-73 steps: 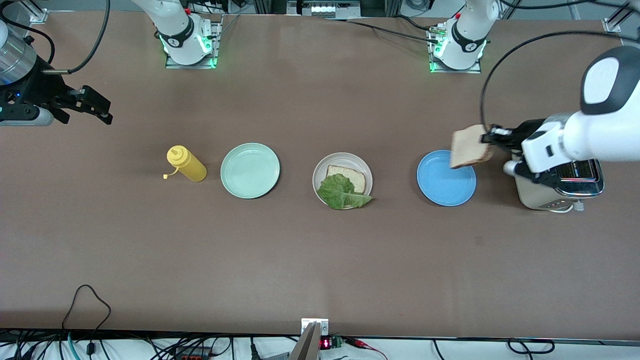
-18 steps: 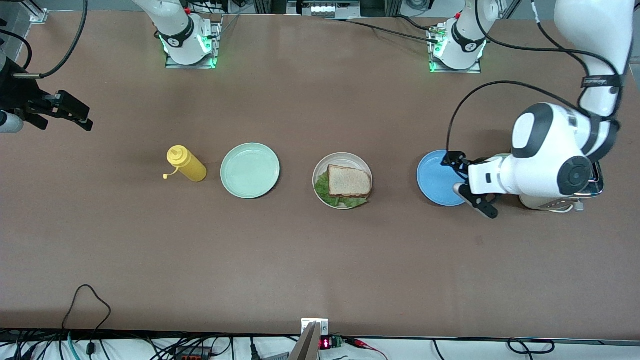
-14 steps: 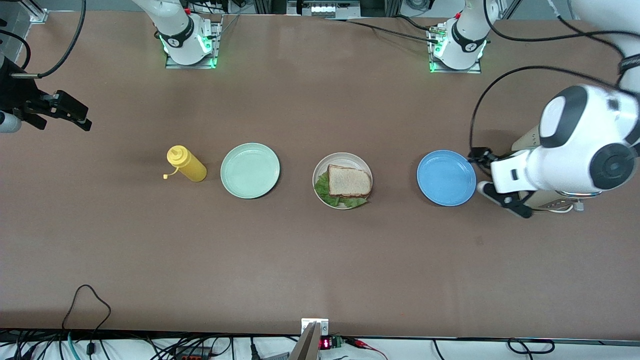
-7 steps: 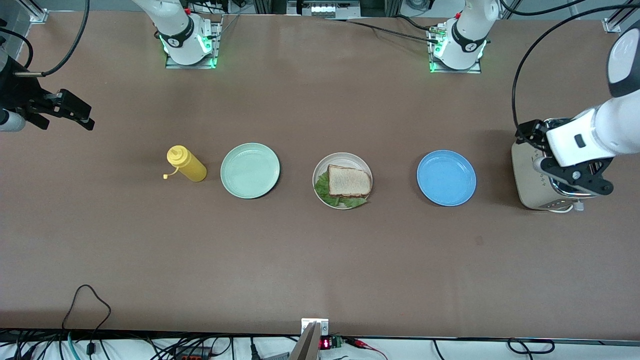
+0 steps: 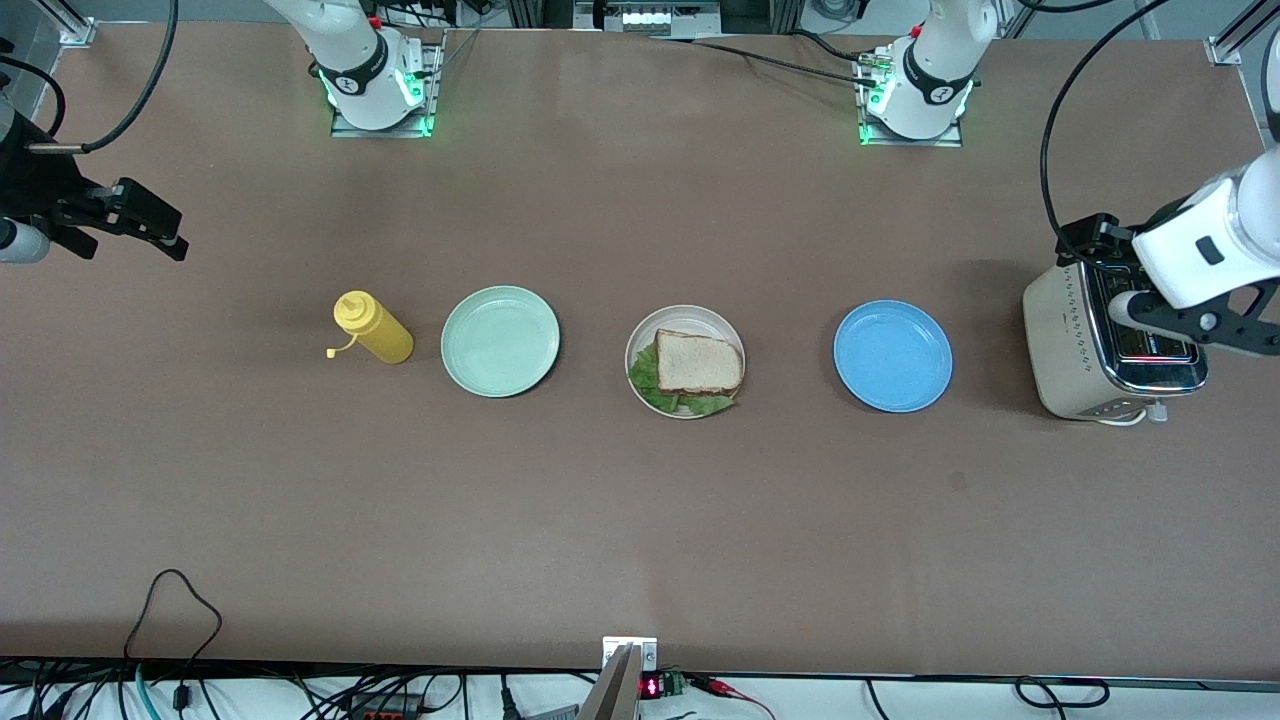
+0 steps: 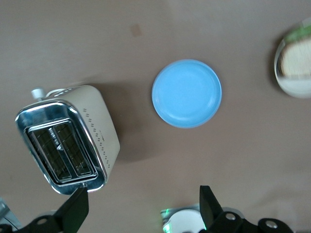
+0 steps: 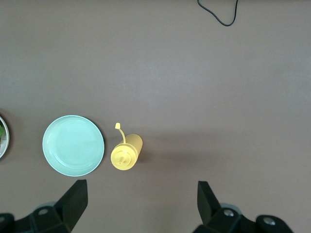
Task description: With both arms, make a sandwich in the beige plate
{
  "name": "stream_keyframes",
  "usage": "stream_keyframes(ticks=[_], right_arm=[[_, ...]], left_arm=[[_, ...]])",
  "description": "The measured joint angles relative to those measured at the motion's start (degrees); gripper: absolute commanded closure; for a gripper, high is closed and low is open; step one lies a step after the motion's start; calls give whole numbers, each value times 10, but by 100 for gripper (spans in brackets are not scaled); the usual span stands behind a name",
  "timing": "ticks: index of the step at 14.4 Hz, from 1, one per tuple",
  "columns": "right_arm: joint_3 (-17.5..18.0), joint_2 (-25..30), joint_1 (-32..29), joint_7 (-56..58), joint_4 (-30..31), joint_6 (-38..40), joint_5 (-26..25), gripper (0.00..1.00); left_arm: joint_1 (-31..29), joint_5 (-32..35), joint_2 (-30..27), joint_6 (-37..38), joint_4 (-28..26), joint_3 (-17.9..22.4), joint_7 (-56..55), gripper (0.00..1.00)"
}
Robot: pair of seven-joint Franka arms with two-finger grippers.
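The sandwich [image 5: 698, 362] lies on the beige plate [image 5: 684, 312] at the table's middle: a bread slice on top, green lettuce [image 5: 655, 391] sticking out beneath it. The plate's edge also shows in the left wrist view [image 6: 291, 87]. My left gripper [image 5: 1095, 280] is open and empty in the air over the toaster [image 5: 1070, 340], and it shows open in the left wrist view [image 6: 141, 208]. My right gripper [image 5: 170, 230] is open and empty, and waits over the table's edge at the right arm's end; it shows open in the right wrist view [image 7: 140, 201].
A blue plate [image 5: 892, 356] lies between the beige plate and the toaster. A mint-green plate [image 5: 500, 341] and a yellow mustard bottle [image 5: 373, 329] lie toward the right arm's end. The toaster [image 6: 68, 141] has two open slots.
The bread slice that my left gripper held five seconds ago now lies on the lettuce. The left gripper has moved from the blue plate to over the toaster. The right arm has barely moved.
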State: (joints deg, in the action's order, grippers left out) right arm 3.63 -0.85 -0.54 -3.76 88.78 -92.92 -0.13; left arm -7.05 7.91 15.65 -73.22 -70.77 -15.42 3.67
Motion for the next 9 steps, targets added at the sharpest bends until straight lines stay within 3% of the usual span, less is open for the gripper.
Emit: stream_keyframes(ticks=[5,9], right_arm=[[0,0,0,0,-1,0,0,0],[1,2,0,0,-3,0,0,0]], left_arm=[[80,-45,-98,-144,-147,136,2,0],[82,-59,-158,-209,-242,161,69,0]])
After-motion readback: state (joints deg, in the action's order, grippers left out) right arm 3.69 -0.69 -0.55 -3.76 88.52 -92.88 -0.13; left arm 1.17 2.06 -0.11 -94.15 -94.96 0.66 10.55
